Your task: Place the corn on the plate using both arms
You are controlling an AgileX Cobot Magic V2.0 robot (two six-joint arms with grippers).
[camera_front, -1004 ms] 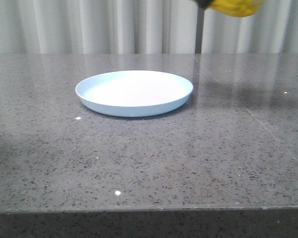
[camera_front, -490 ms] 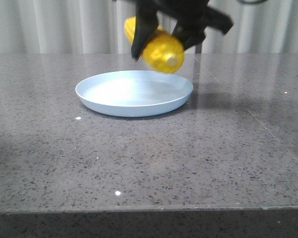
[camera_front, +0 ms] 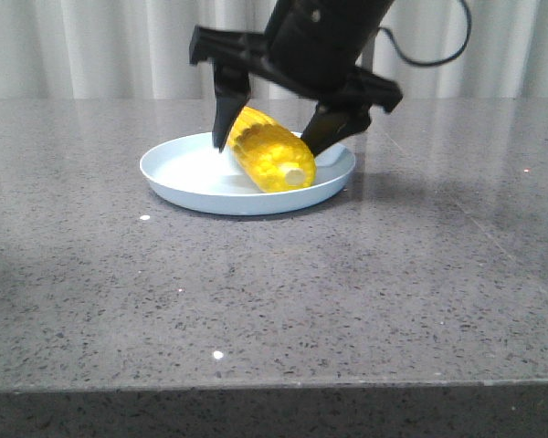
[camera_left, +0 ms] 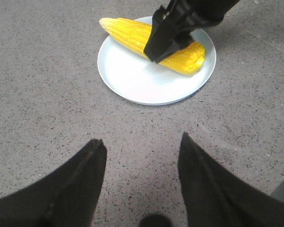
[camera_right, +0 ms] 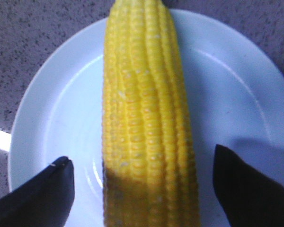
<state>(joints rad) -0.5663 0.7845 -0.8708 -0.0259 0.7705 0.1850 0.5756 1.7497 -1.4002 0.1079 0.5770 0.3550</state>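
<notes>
A moment ago we held the corn (camera_front: 269, 161) up in the air. Now it lies on the plate (camera_front: 175, 179), and its thin tip pokes out over the far rim. Our right claw (camera_front: 276, 130) has let go: its two fingers are spread wide, one on each side of the corn, not touching it. Our left claw (camera_left: 139, 146) hangs open over the bare desk (camera_front: 347, 292), near the plate, holding nothing. We think the job is almost done; the right claw only needs to lift away.

Looks like a staged test bench, not a home kitchen: I work over a grey speckled stone counter (camera_front: 274, 292) backed by plain white pleated curtains (camera_front: 100, 46).
</notes>
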